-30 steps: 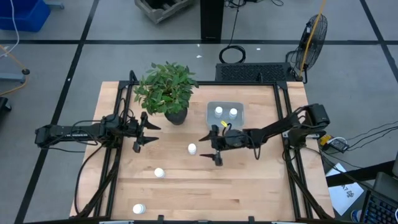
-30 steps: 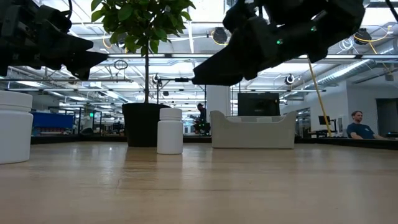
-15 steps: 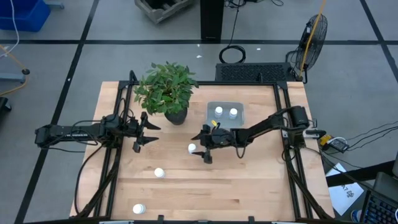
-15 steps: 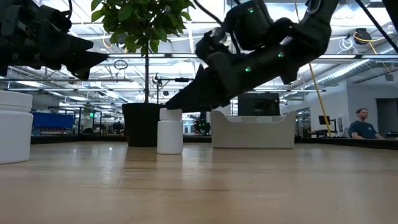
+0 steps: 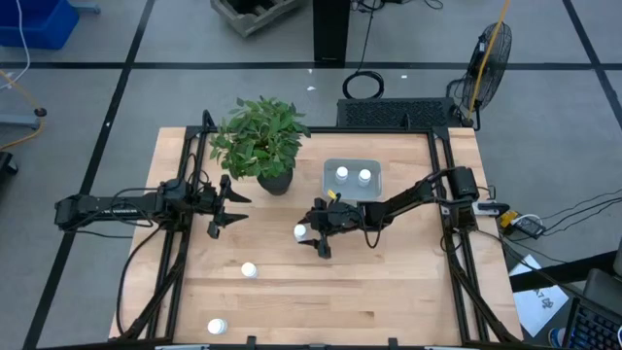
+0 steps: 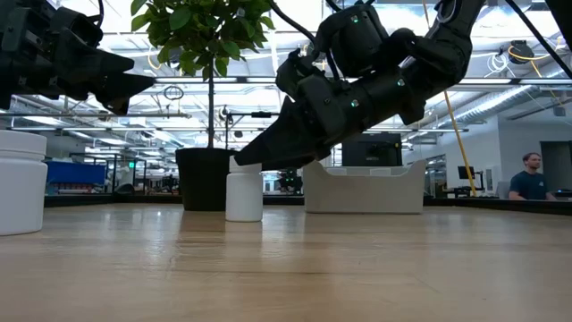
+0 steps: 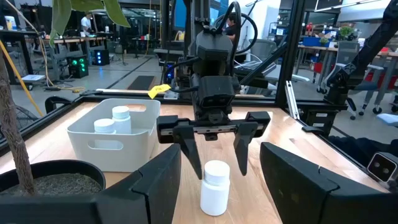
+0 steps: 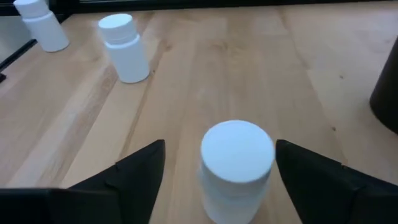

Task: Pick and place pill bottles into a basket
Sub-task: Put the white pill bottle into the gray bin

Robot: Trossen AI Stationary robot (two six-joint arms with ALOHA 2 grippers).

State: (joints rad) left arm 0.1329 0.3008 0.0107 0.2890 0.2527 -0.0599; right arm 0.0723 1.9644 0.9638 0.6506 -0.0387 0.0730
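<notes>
Right end effector spread open around an upright pill bottle

The right end effector [image 5: 311, 234] has its fingers either side of a white capped bottle [image 5: 300, 232] standing on the surface [image 5: 389, 292], not touching it; beyond, the basket [image 5: 353, 177] holds two bottles [image 5: 341, 174] [image 5: 364, 176]; the left end effector [image 5: 222, 208] hangs open near the plant pot [image 5: 275, 182]

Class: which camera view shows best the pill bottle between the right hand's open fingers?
The left wrist view: the bottle stands whole, upright, between the right hand's spread fingers. The right wrist view shows mostly its cap, the high view a white dot, and in the low view the hand covers its cap.
</notes>
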